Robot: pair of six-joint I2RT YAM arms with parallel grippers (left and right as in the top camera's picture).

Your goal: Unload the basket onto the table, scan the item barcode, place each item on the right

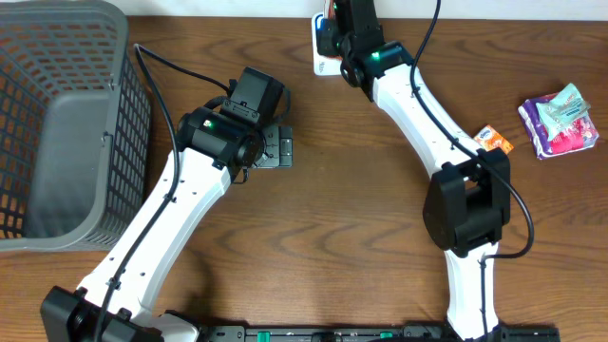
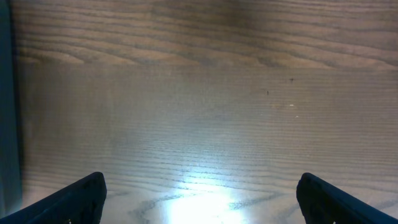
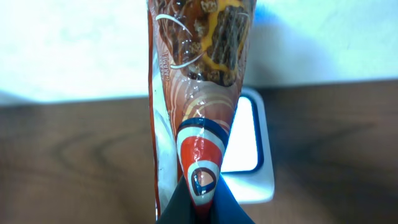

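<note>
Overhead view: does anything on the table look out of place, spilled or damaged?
Nothing stands out. The basket sits upright at left, a purple packet and an orange packet lie at right, and the right gripper holds a snack wrapper by the white scanner. No spill or damage shows.

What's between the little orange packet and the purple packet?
Nothing, just bare wooden table. The overhead view shows the gap between the orange packet and purple packet.
</note>
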